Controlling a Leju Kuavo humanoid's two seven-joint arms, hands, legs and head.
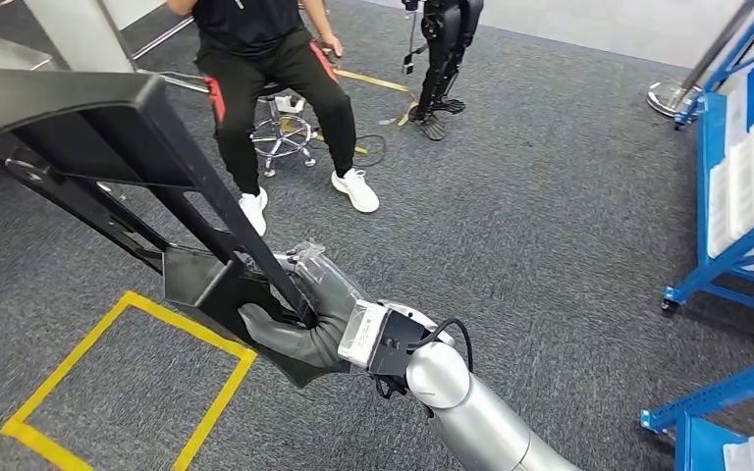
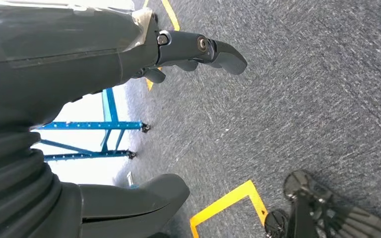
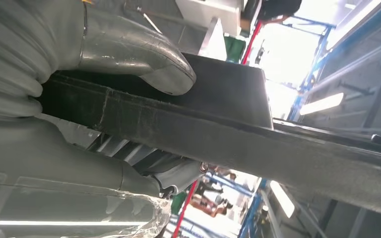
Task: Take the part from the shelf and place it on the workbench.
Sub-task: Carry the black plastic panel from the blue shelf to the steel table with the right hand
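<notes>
Black angular rigid part (image 1: 108,147) | gripped by right hand (image 1: 304,319) | grey carpet (image 1: 550,216)

Head view high, facing down at carpet (image 1: 550,216), wrist views close behind hands, sharing carpet

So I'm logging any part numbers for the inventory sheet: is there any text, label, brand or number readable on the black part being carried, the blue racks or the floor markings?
No readable text anywhere.
Large black plastic frame part held by the right robot hand: no label or number visible.
Blue metal racks with white trays: no legible markings.
Yellow tape square on the grey carpet: plain lines, no lettering.
</notes>
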